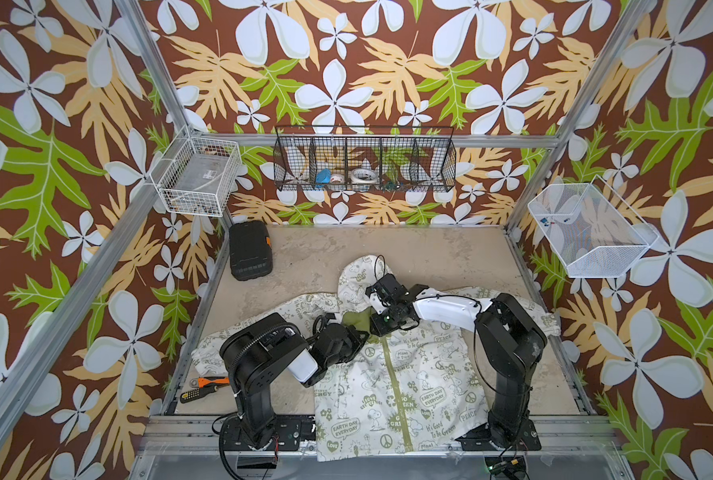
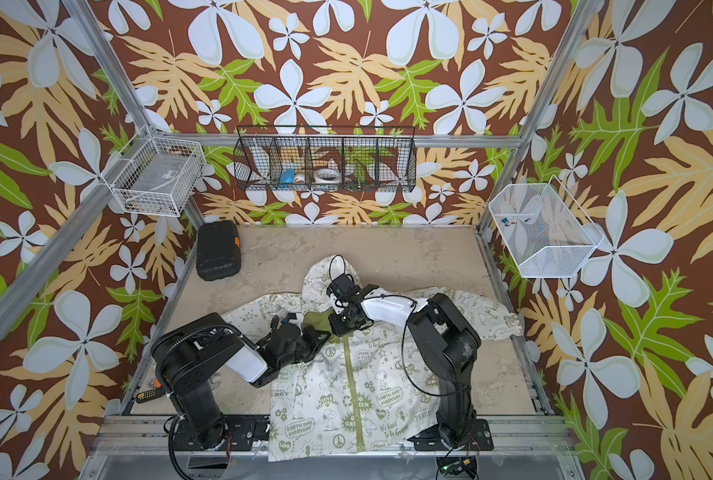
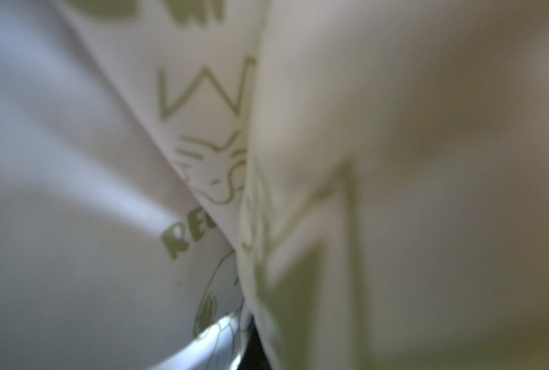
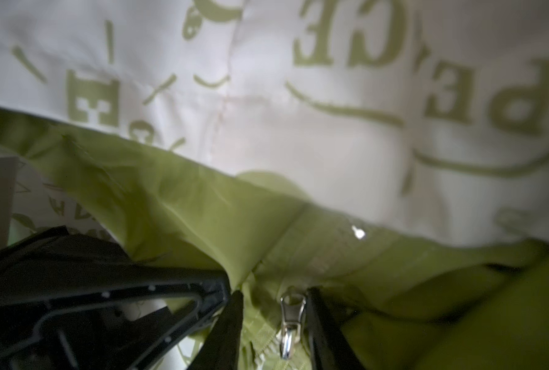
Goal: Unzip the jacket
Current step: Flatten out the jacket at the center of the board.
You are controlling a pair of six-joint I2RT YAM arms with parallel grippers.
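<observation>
Jacket [image 1: 404, 386] lies zipped on table [image 1: 429, 257]; left claw [image 1: 361, 336] pinches its collar, right claw [image 4: 274, 293] stands spread astride zipper pull [image 4: 290, 318].

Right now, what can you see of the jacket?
The jacket is thin cream-white cloth printed with green dogs, peace signs and slogans. It lies front up on the table, sleeves spread, hood away, hem over the near edge. Its olive zipper looks closed almost to the collar, where green lining shows. The left gripper pinches that lining; the silver pull sits between the right gripper's open jaws.
</observation>
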